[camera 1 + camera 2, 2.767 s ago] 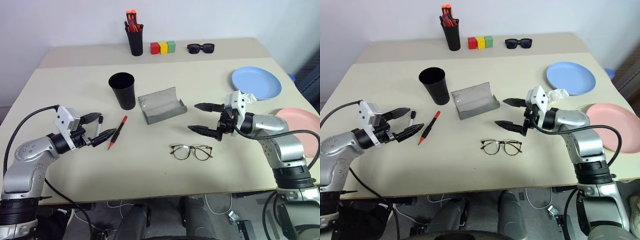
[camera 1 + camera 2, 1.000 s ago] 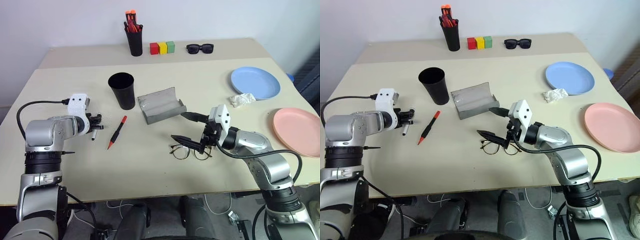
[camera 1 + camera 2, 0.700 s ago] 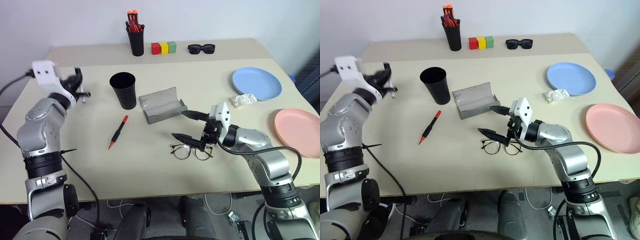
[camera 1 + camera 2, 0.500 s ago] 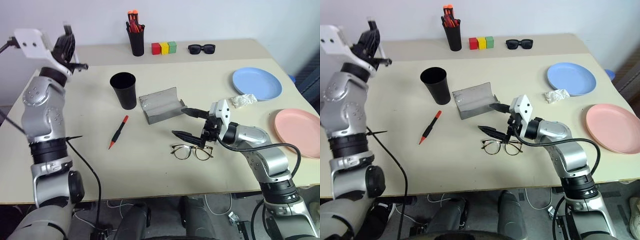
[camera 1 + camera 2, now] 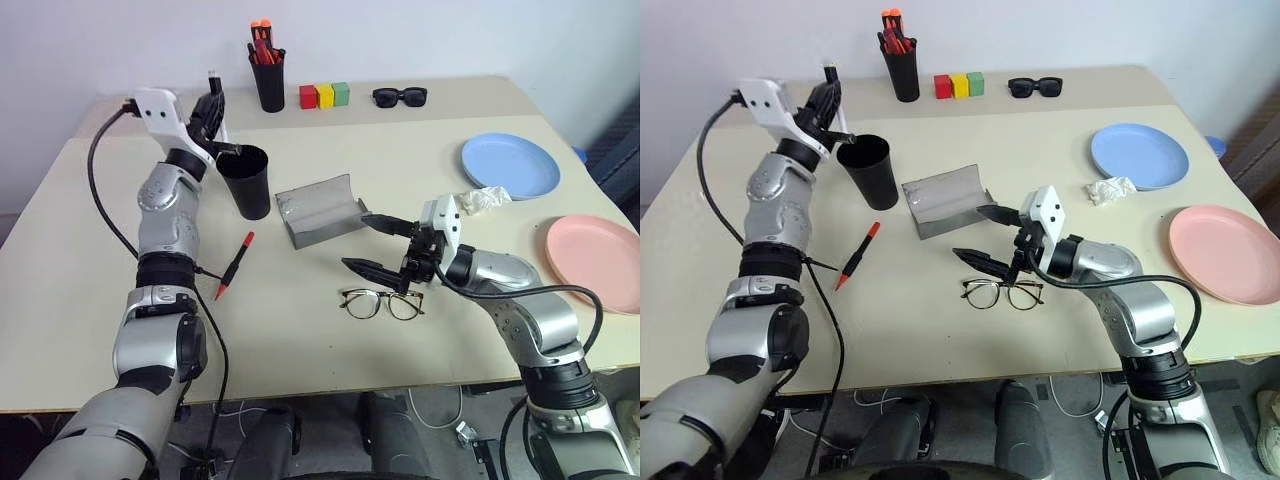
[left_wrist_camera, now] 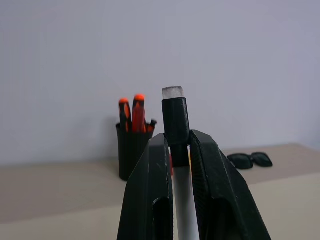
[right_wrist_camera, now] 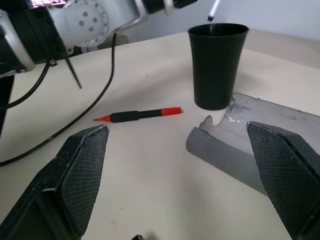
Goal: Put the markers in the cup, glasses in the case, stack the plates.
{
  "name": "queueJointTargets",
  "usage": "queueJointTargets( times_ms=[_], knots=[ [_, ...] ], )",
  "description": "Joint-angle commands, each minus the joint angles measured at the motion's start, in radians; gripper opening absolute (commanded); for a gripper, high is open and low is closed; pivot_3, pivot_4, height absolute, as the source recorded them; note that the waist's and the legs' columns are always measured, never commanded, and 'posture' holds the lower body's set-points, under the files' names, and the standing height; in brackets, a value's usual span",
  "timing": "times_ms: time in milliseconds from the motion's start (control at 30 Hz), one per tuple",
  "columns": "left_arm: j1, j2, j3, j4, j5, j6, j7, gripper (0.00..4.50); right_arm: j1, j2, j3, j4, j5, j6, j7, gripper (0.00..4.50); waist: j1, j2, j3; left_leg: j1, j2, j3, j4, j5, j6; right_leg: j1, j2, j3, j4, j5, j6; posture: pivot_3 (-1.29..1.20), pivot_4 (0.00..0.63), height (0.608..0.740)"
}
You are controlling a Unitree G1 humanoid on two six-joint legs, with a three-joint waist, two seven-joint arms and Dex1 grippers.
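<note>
The left gripper (image 5: 214, 95) is clamped on one marker (image 6: 176, 131), held upright above the near-left rim of the empty black cup (image 5: 245, 181); its lower tip seems just over that rim. A second marker (image 5: 235, 264) lies below it on open table (image 5: 120, 310). The right gripper (image 5: 378, 244) is spread wide and empty, with the glasses (image 5: 382, 303) just under it and the case (image 5: 322, 209) beside it. Two plates, blue (image 5: 511, 165) and pink (image 5: 596, 262), lie apart near the right edge.
</note>
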Motion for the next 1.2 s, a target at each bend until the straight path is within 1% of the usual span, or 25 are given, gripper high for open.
queueJointTargets(
  times_ms=[33,233,333,367,467,533,600,667,767,833,933,1000,1100,1167,1200],
  knots=[
    [-0.021,-0.002,-0.004,-0.007,-0.008,-0.032,-0.026,1.32,-0.002,-0.001,-0.023,-0.054,0.014,-0.007,-0.008,4.5,-0.001,0.0,0.0,0.0,0.0,0.0,0.0,0.0,0.0,0.0,0.0,0.0,0.0,0.0,0.0,0.0,0.15,0.74],
    [-0.012,-0.012,-0.008,-0.034,-0.013,-0.026,-0.044,4.43,-0.005,0.003,-0.017,-0.044,0.002,-0.023,-0.012,4.5,0.0,0.0,0.0,0.0,0.0,0.0,0.0,0.0,0.0,0.0,0.0,0.0,0.0,0.0,0.0,0.0,0.15,0.74],
    [-0.003,-0.006,-0.009,-0.092,-0.023,0.015,-0.049,4.48,-0.006,0.005,-0.016,-0.04,-0.001,-0.028,-0.013,4.5,-0.001,0.0,0.0,0.0,0.0,0.0,0.0,0.0,0.0,0.0,0.0,0.0,0.0,0.0,0.0,0.0,0.15,0.74],
    [0.009,0.006,-0.013,-0.166,-0.044,0.107,-0.044,4.48,-0.005,0.003,-0.015,-0.04,-0.004,-0.03,-0.012,4.5,-0.002,0.0,0.0,0.0,0.0,0.0,0.0,0.0,0.0,0.0,0.0,0.0,0.0,0.0,0.0,0.0,0.15,0.74],
    [0.075,0.101,-0.07,-0.477,-0.079,0.455,-0.05,4.48,-0.002,-0.004,-0.021,-0.041,-0.001,-0.031,-0.007,4.5,-0.01,0.0,0.0,0.0,0.0,0.0,0.0,0.0,0.001,0.0,0.0,0.0,0.0,0.0,0.0,0.0,0.15,0.74],
    [0.122,0.198,-0.1,-0.681,-0.122,0.696,-0.057,4.48,0.004,-0.011,-0.025,-0.037,-0.004,-0.04,0.002,4.5,-0.012,0.0,0.0,0.0,0.0,0.0,0.0,-0.001,0.001,-0.001,0.001,0.001,0.001,0.0,0.0,0.0,0.15,0.74],
    [0.175,0.333,-0.146,-0.85,-0.116,0.896,-0.075,4.48,0.01,-0.027,-0.034,-0.035,0.005,-0.047,0.03,4.5,-0.012,0.0,0.0,0.0,0.001,0.0,0.0,-0.001,0.001,-0.002,0.001,0.001,0.003,0.0,0.0,0.0,0.15,0.74],
    [0.218,0.434,-0.159,-0.966,-0.13,1.05,-0.08,4.48,0.023,-0.059,-0.049,-0.036,0.018,-0.054,0.078,4.5,-0.011,0.001,0.0,0.001,0.0,0.0,-0.001,-0.001,0.001,-0.002,0.001,0.002,0.004,0.0,0.0,0.0,0.15,0.74],
    [0.284,0.534,-0.137,-1.101,-0.206,1.26,-0.101,4.48,0.032,-0.109,-0.069,-0.008,0.017,-0.072,0.136,4.5,-0.004,0.001,0.0,0.002,0.0,0.0,0.0,-0.001,0.002,-0.001,0.001,0.002,0.004,0.0,0.0,0.0,0.15,0.74],
    [0.354,0.546,-0.082,-1.164,-0.301,1.424,-0.124,4.48,0.021,-0.114,-0.07,0.013,0.012,-0.08,0.143,4.5,-0.004,0.0,0.0,0.002,0.0,0.0,0.0,-0.001,0.002,0.0,0.001,0.002,0.005,-0.001,0.0,0.0,0.15,0.74],
    [0.465,0.52,-0.076,-1.219,-0.275,1.48,-0.053,4.48,0.007,-0.099,-0.052,0.007,0.013,-0.072,0.149,4.5,-0.007,0.001,0.0,0.003,0.001,0.0,0.0,-0.001,0.002,0.0,0.001,0.002,0.005,-0.001,0.0,0.0,0.15,0.74],
    [0.513,0.502,-0.127,-1.214,-0.241,1.485,-0.011,4.48,0.009,-0.096,-0.03,-0.008,0.004,-0.073,0.159,4.5,-0.006,0.0,0.0,0.003,0.001,0.0,0.0,-0.001,0.002,0.0,0.001,0.002,0.005,-0.001,0.0,0.0,0.15,0.74],
    [0.513,0.434,-0.159,-1.164,-0.229,1.575,0.051,4.48,-0.001,-0.091,-0.024,-0.012,0.008,-0.064,0.155,4.5,0.0,0.0,0.0,0.002,0.001,0.0,0.0,-0.001,0.001,0.0,0.001,0.002,0.005,-0.001,0.0,0.0,0.15,0.74],
    [0.51,0.431,-0.209,-1.159,-0.2,1.585,0.076,4.48,-0.005,-0.096,-0.028,-0.006,0.01,-0.061,0.156,4.5,0.001,0.0,0.0,0.002,0.001,0.0,0.001,-0.001,0.001,0.0,0.001,0.002,0.005,-0.001,0.0,0.0,0.15,0.74],
    [0.504,0.405,-0.199,-1.15,-0.202,1.603,0.088,4.48,-0.002,-0.101,-0.03,-0.004,0.008,-0.063,0.157,4.5,0.0,0.0,0.0,0.002,0.001,0.0,0.001,-0.001,0.001,0.0,0.001,0.002,0.005,-0.001,0.0,0.0,0.15,0.74]
  ],
)
